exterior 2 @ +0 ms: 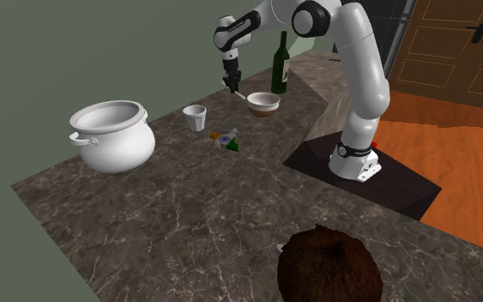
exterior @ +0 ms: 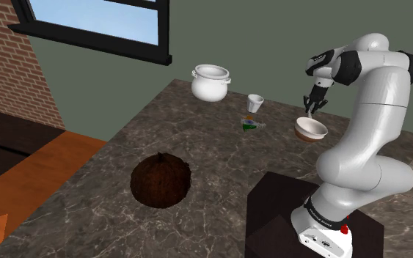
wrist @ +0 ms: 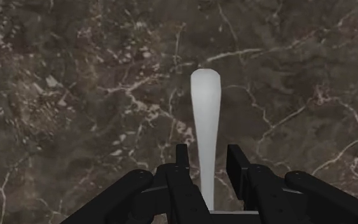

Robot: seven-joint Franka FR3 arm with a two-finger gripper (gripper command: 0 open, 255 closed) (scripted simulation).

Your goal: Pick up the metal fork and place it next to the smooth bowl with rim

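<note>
My black gripper (exterior: pixel 312 106) (exterior 2: pixel 231 83) hangs above the marble counter, just beside the bowl and a little higher than its rim. It is partly open around the fork (wrist: pixel 205 121), a pale grey piece whose rounded handle end sticks out past the fingertips (wrist: pixel 182 159) over the dark stone. In the second exterior view a short light tip of the fork (exterior 2: pixel 240 93) shows below the hand, pointing toward the bowl. The bowl (exterior: pixel 311 130) (exterior 2: pixel 263 104) is white inside with a brown band outside, and stands upright on the counter.
A small white cup (exterior: pixel 254 102) (exterior 2: pixel 196 117) and a little green-and-white item (exterior: pixel 250 125) (exterior 2: pixel 226 140) lie near the bowl. A white two-handled pot (exterior: pixel 210 82) (exterior 2: pixel 111 135) stands further off. A dark green bottle (exterior 2: pixel 280 64) is behind the bowl. A brown fuzzy ball (exterior: pixel 161 179) sits mid-counter.
</note>
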